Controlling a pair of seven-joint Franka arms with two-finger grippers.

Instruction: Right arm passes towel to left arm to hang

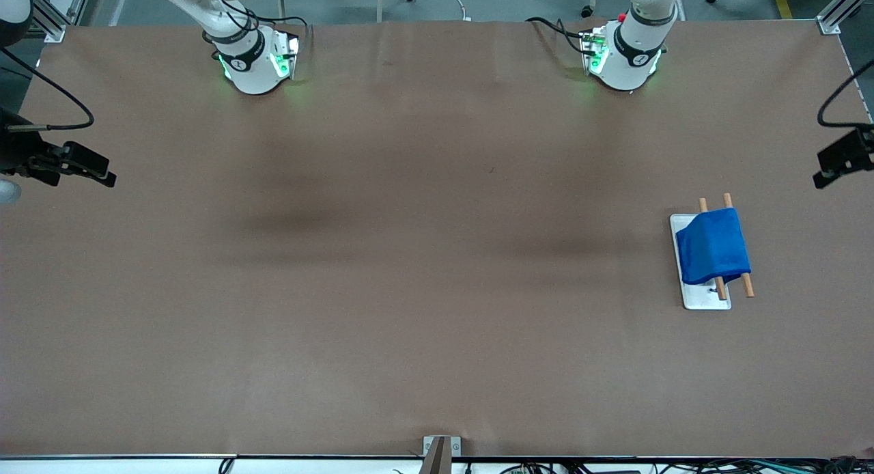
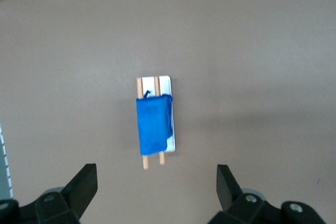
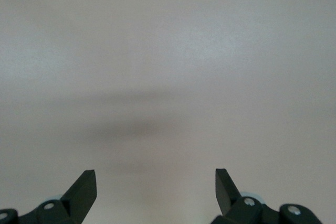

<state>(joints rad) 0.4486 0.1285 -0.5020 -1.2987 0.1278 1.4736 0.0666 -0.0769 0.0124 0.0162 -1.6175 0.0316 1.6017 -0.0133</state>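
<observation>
Blue towel (image 1: 712, 246) draped over rack's two rods.

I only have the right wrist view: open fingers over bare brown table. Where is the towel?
Observer: The blue towel hangs on a small rack toward the left arm's end of the table. Your right gripper is not over it.
Operator: Is the left gripper holding it?
Observer: No. The left gripper is open, up over the rack, touching nothing.
Operator: How does the cloth sit?
Observer: It drapes across both wooden rods; the rod ends stick out past it.
</observation>
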